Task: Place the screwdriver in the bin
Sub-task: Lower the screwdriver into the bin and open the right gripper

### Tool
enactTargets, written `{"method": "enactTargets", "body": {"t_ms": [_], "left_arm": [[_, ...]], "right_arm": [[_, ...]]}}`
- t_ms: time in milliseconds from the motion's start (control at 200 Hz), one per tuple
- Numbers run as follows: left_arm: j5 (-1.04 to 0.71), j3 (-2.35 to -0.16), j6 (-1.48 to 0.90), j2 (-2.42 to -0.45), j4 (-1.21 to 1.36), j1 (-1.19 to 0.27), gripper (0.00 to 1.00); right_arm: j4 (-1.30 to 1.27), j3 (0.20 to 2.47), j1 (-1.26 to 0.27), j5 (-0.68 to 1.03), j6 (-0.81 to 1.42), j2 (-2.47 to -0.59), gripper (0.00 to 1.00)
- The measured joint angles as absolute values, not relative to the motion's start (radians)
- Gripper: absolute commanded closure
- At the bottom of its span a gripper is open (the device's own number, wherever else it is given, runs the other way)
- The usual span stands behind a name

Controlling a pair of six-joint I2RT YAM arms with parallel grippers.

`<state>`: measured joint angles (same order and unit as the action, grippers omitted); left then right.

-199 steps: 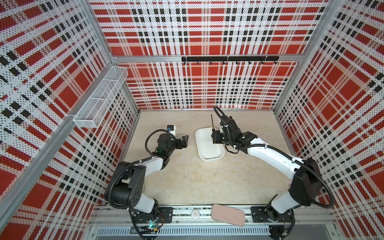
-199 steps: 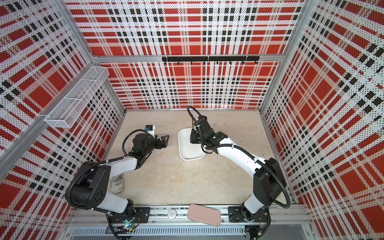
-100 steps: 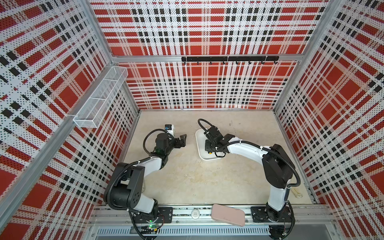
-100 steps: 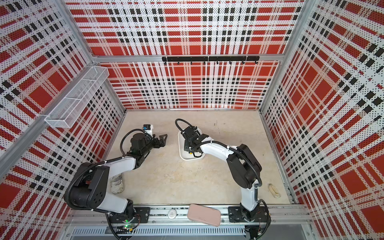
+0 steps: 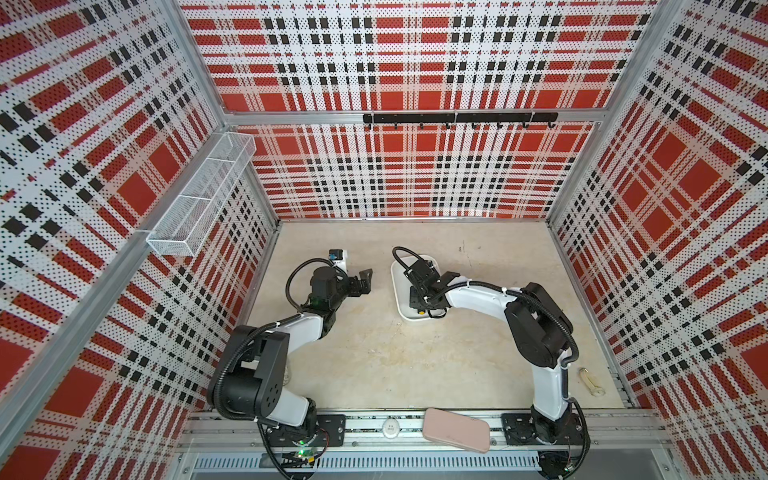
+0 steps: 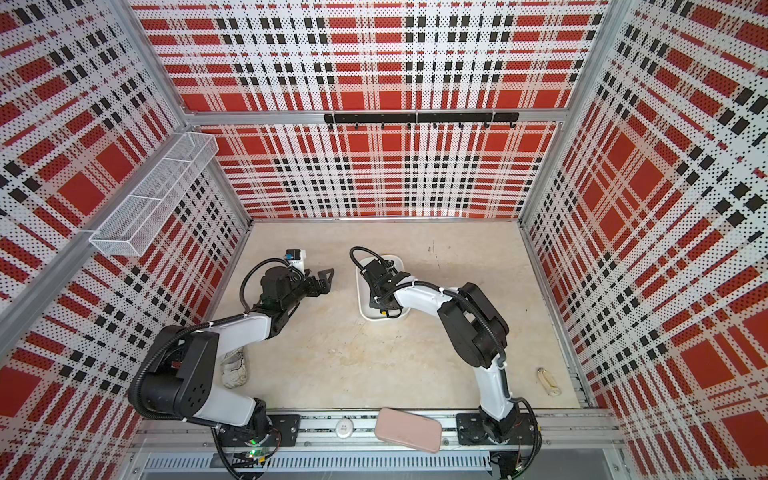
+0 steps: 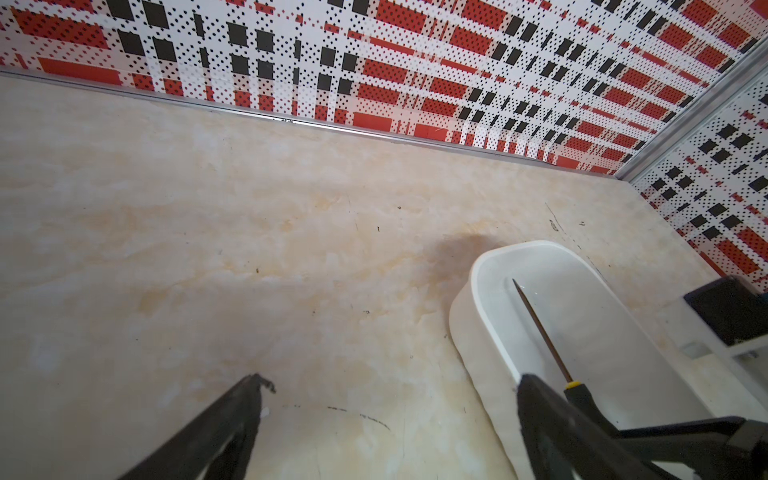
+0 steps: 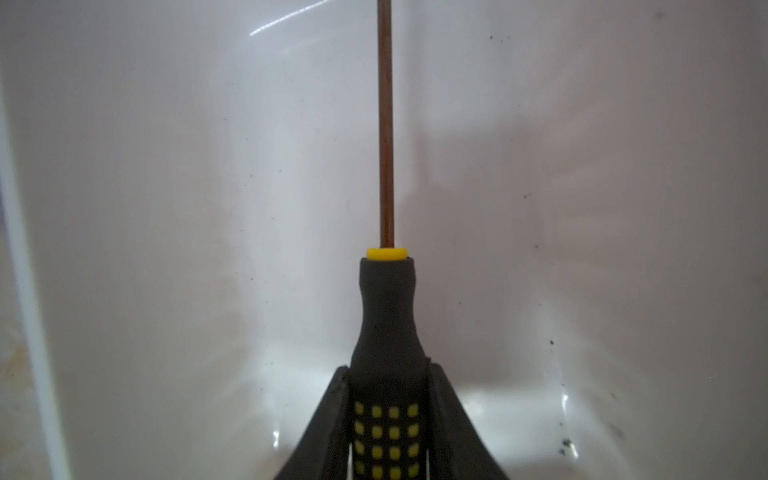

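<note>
The screwdriver [image 8: 386,316] has a black handle with yellow squares and a thin shaft, and it lies low inside the white bin [image 8: 166,208]. My right gripper [image 8: 388,368] is shut on the handle, one finger pressed against each side. In the left wrist view the shaft [image 7: 540,328] runs along the bin's floor toward its far rounded end [image 7: 519,247]. In both top views the right wrist hangs over the bin [image 5: 397,291] [image 6: 361,291] and hides most of the tool. My left gripper [image 5: 368,281] [image 7: 392,380] stands open and empty over bare table, left of the bin.
A white wire basket [image 5: 199,195] hangs on the left wall and a black hook rail [image 5: 457,118] on the back wall. A pink case [image 5: 456,430] lies on the front rail. A small beige item [image 5: 590,380] lies at front right, and a crumpled cloth [image 6: 235,368] sits by the left arm.
The right arm has folded in and lowered the screwdriver from above the bin's back edge down into the bin. The left arm has barely moved.
</note>
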<state>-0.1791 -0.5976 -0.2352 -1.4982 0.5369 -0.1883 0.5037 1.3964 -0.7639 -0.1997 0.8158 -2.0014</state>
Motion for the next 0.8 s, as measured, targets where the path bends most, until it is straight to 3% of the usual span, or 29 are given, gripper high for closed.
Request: {"method": "enactTargets", "body": {"t_ms": [536,802], "left_arm": [[-0.163,-0.590,-0.234,-1.480,0.531,-0.182,0.02],[-0.138,-0.582,-0.224,-1.433,0.528,-0.151,0.02]], "right_arm": [[0.494,1.394,-0.764,-0.209,0.782,-1.993,0.54],[0.367,1.223,-0.763,-0.300,0.603,-1.726,0.53]]}}
